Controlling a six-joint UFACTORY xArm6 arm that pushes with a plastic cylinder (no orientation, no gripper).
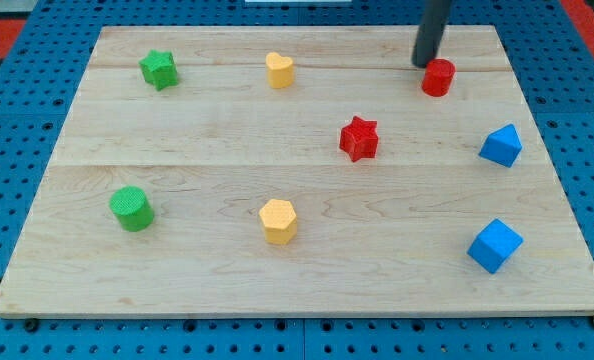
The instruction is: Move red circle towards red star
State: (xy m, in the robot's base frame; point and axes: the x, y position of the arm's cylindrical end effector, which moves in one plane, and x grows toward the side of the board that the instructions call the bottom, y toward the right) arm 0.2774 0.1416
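Note:
The red circle (438, 77) is a small red cylinder near the view's top right of the wooden board (207, 260). The red star (358, 138) lies below and to the left of it, near the board's middle right. My tip (423, 63) is the lower end of a dark rod that comes down from the view's top edge. It stands just above and left of the red circle, touching or nearly touching its upper left side.
A green star (159, 69) and a yellow heart (279, 70) lie along the top. A green circle (131, 208) and a yellow hexagon (277, 220) lie lower down. A blue triangle-like block (501, 146) and a blue cube (495, 245) lie at the right.

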